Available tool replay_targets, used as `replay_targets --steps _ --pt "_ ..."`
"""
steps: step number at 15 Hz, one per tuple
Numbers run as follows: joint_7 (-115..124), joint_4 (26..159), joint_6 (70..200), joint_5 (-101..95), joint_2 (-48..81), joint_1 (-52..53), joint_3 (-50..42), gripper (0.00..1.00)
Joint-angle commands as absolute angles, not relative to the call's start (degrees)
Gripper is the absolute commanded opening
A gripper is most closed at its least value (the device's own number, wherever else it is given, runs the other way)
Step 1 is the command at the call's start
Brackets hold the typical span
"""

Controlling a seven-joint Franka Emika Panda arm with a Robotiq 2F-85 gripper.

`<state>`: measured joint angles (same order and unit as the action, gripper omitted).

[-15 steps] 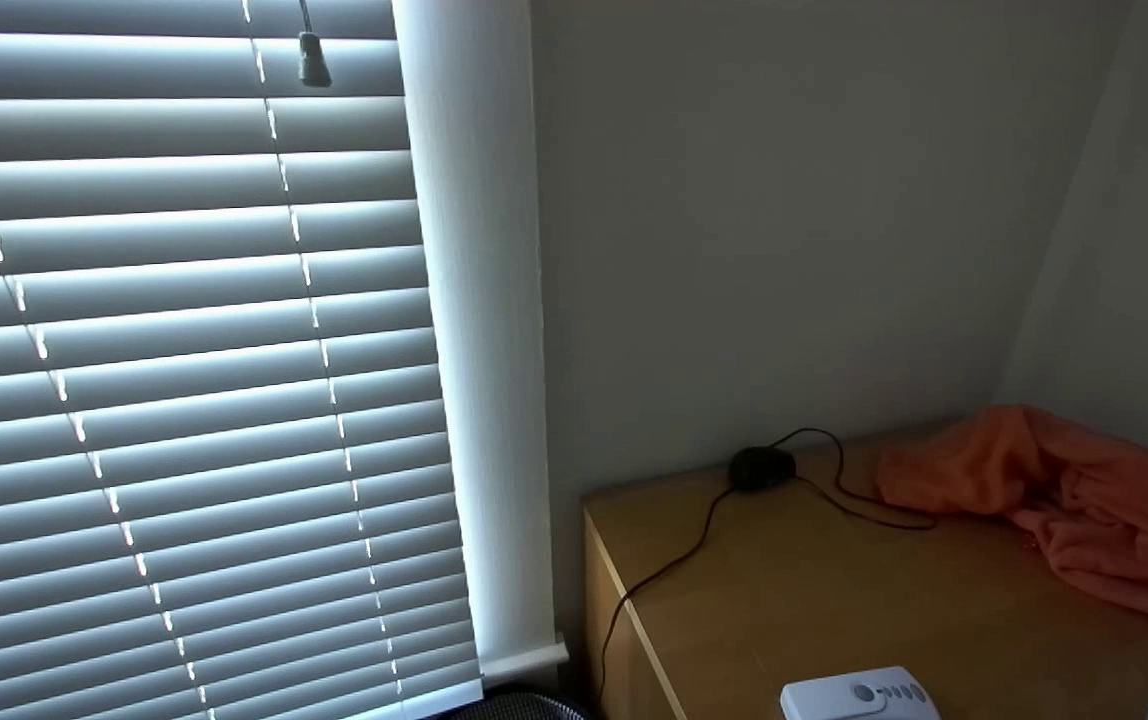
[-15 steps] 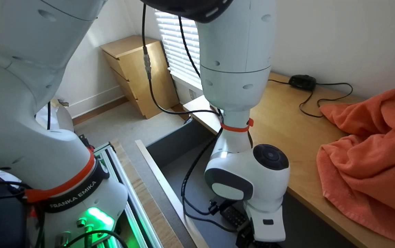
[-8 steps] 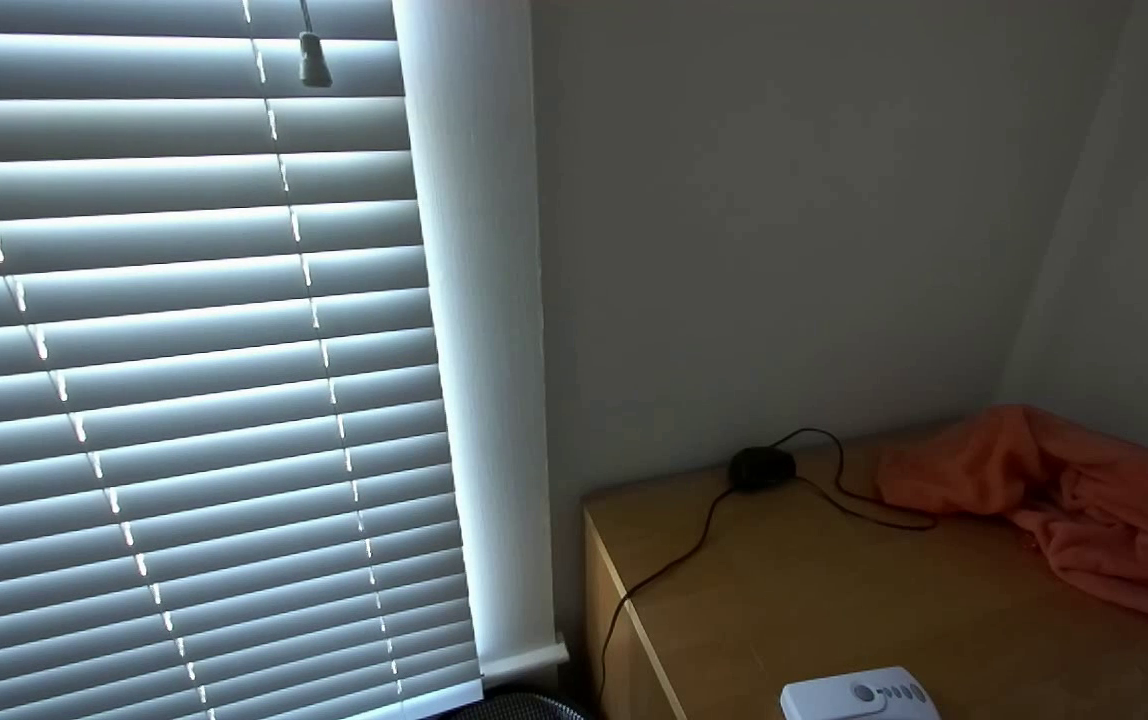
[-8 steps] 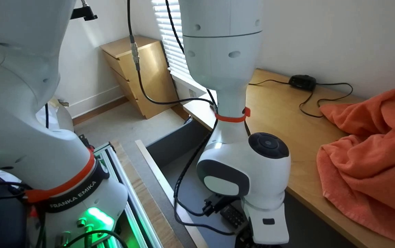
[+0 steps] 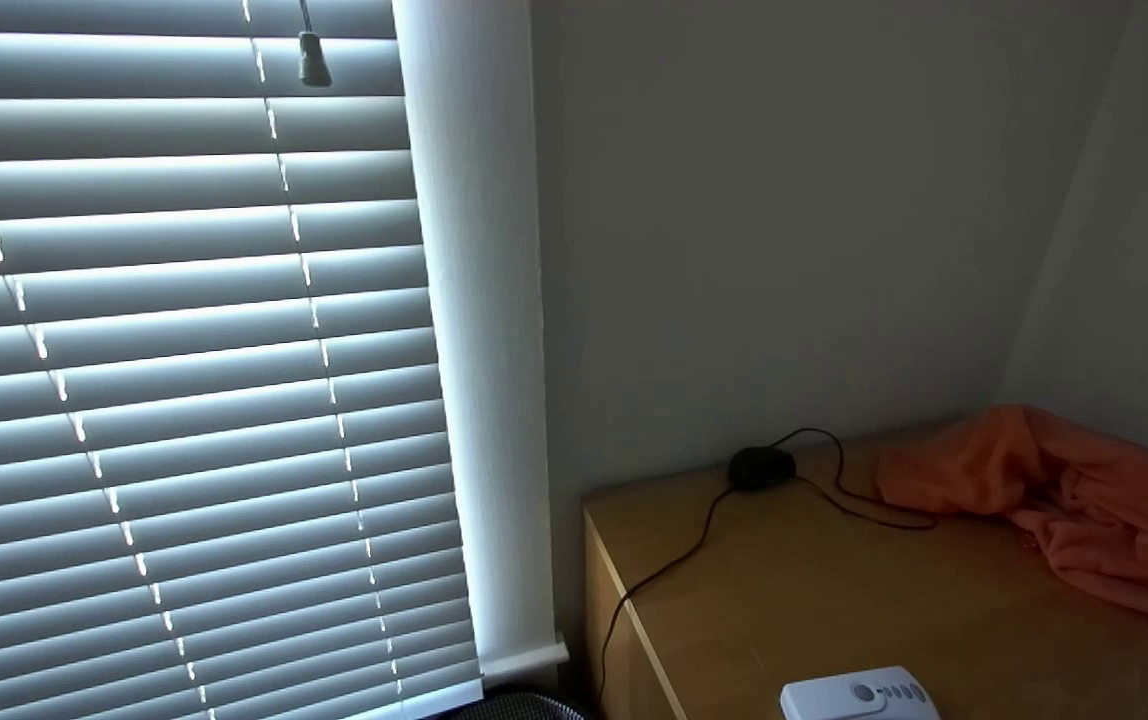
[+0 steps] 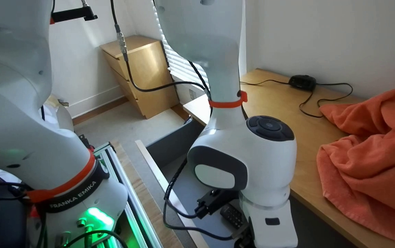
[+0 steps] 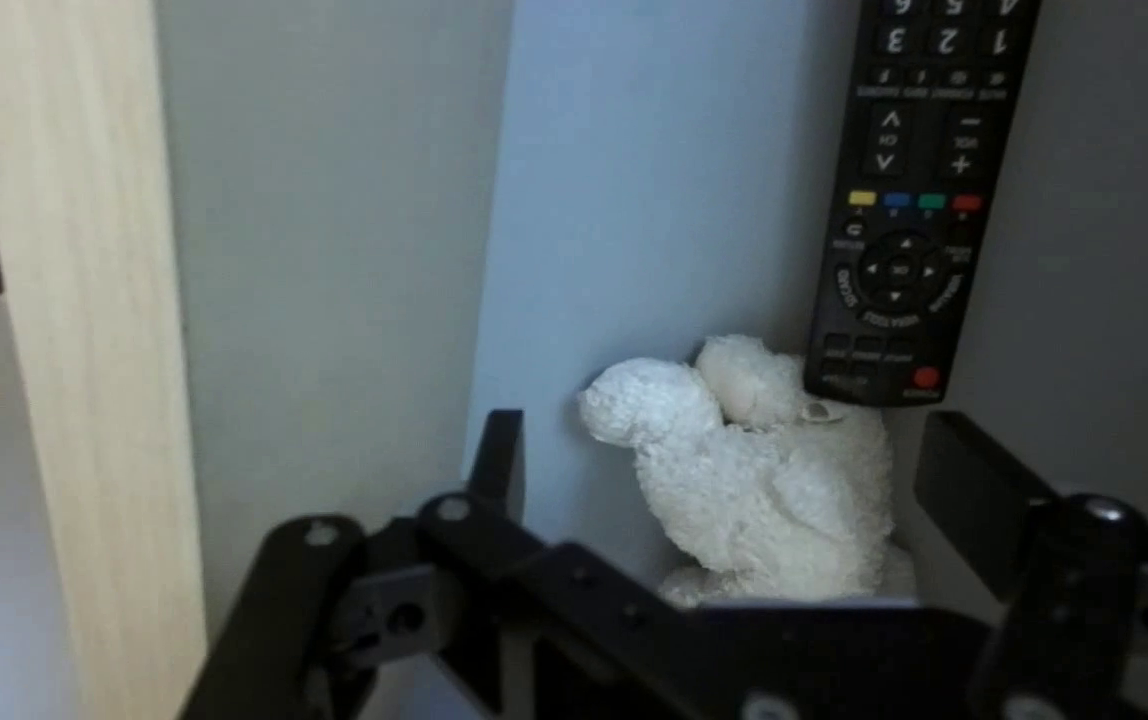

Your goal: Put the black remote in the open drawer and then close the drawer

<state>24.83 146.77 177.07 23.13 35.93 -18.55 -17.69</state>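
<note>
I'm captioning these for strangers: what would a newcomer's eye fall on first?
Probably the orange cloth, heaped on the desk in both exterior views. Then, in the wrist view, the white plush toy inside the open drawer, framed by the open gripper, with the black remote partly overlapping it.

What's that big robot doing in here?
A robot arm has its gripper at an open drawer. The gripper is open and holds nothing. The black remote is inside the drawer; in the wrist view its end overlaps a white fluffy toy, though I can't tell if they touch. The drawer isn't closed yet, so shutting it is probably what's left.
</note>
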Motion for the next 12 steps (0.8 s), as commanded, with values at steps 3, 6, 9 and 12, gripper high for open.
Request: replay_targets --steps 3,6,9,12 --pt "24.1 147.6 174.4 22.9 33.8 -15.5 -21.1 1.00" --pt "24.0 147.8 173.8 22.8 33.1 -15.2 -21.5 1.00" --pt "21.1 149.6 173.7 20.9 30.2 -15.3 -23.2 1.00" --pt "18.2 151.7 173.2 16.8 28.7 -12.2 -29.4 1.00"
